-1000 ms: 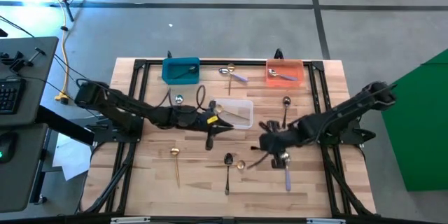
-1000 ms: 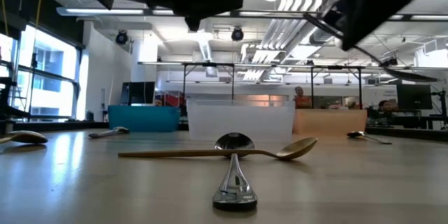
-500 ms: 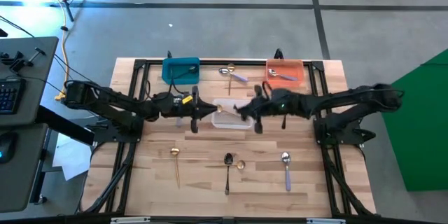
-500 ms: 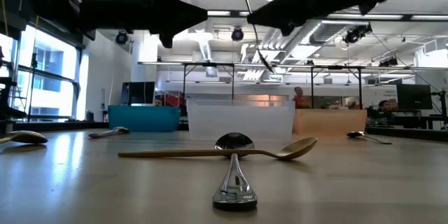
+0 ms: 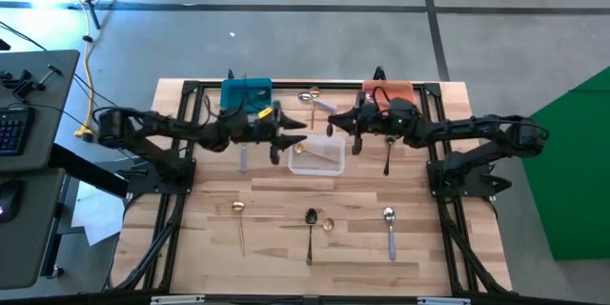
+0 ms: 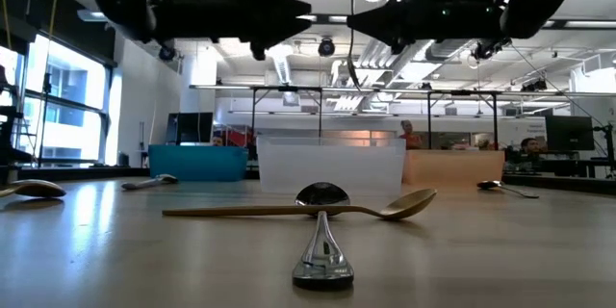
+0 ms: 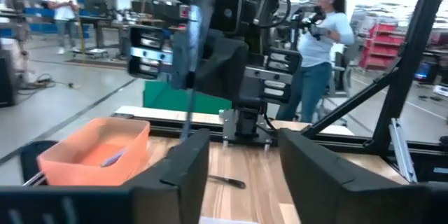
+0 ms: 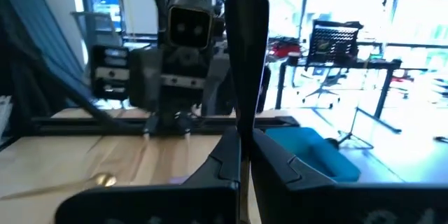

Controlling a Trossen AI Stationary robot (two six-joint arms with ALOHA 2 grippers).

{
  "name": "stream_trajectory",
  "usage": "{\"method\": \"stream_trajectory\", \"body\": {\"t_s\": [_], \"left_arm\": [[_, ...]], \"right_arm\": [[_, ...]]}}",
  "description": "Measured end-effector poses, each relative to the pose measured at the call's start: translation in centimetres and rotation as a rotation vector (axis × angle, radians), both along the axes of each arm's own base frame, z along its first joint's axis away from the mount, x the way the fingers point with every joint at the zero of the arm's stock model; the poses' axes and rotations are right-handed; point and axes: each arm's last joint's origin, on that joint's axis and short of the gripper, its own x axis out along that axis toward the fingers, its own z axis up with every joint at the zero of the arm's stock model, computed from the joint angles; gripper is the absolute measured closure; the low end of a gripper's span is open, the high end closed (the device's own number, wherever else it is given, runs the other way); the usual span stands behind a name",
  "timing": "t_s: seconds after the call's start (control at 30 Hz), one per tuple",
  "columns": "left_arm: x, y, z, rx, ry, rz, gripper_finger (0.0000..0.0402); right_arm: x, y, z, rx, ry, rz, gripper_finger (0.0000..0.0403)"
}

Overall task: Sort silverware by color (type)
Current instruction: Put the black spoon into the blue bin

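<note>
My right gripper hangs over the far edge of the clear bin, pointing toward the table's left, shut on a black spoon. My left gripper faces it from the left, open, with nothing between its fingers. A gold spoon lies in the clear bin. Other spoons lie flat on the table. These are a gold one, a black one, a silver one with a lilac handle and a black one. My right gripper pinches the black spoon between its two shut fingers, on the handle above the bowl. The fingers come level from the table's right and lie across the spoon. The spoon stands upright and lifted clear, its handle above the fingers and its bowl hanging below.
A blue bin stands at the far left, partly under my left arm. An orange bin stands at the far right, under my right arm. Two spoons lie between them at the far edge. Another lilac-handled spoon lies left of the clear bin.
My right gripper has swung from the near right part of the table toward the far left, to the clear bin. It has turned to point toward the table's left, carrying the black spoon upright. My left gripper has gone toward the far edge, beside the clear bin.
</note>
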Motion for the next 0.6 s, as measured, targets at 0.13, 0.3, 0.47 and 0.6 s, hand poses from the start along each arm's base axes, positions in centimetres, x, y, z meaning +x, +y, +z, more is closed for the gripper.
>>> {"method": "stream_trajectory", "body": {"t_s": [0.13,0.3,0.47,0.6], "left_arm": [[1.5,1.6,0.1,0.004,0.001,-0.064,0.0209],[2.7,3.4,0.3,-0.002,-0.003,-0.067,0.0205],[3.4,4.4,0.6,-0.041,-0.009,-0.136,0.0204],[3.9,4.6,0.4,-0.046,-0.001,-0.131,0.02]], "right_arm": [[-0.3,-0.8,0.3,-0.012,-0.034,-0.033,0.0399],[-0.6,-1.5,0.8,0.002,-0.083,-0.057,0.0399],[-0.8,-1.7,1.2,0.013,-0.128,-0.06,0.0399],[-0.7,-1.3,1.4,0.028,-0.144,-0.011,0.0398]]}}
